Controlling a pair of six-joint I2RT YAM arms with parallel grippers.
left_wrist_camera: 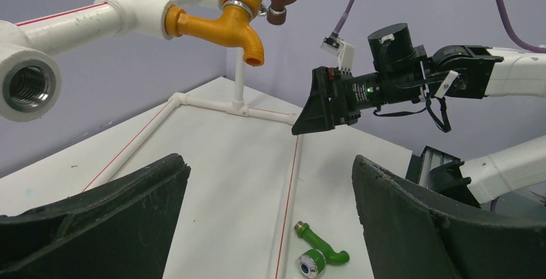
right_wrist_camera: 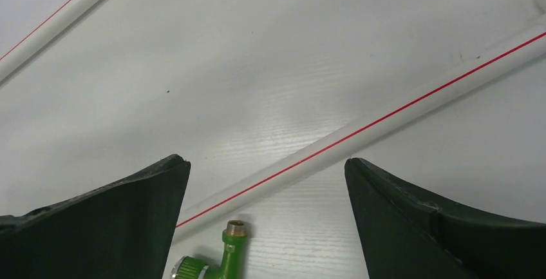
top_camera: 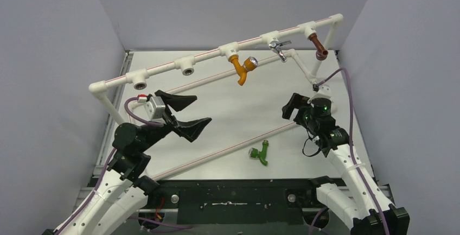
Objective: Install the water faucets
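The green faucet [top_camera: 260, 153] is seen lying on its side on the table [top_camera: 228, 99], near the near edge and right of centre, just beside a diagonal pipe [top_camera: 217, 153]. The left end effector [top_camera: 202, 111] and the right end effector [top_camera: 290, 110] are both spread wide and empty. Pick-up is judged not yet begun. The right one would next be lowered over the faucet's body, with the threaded end left free for an open socket [top_camera: 140, 84].

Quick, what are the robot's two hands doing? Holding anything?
Left gripper: open, holding nothing.
Right gripper: open, holding nothing.
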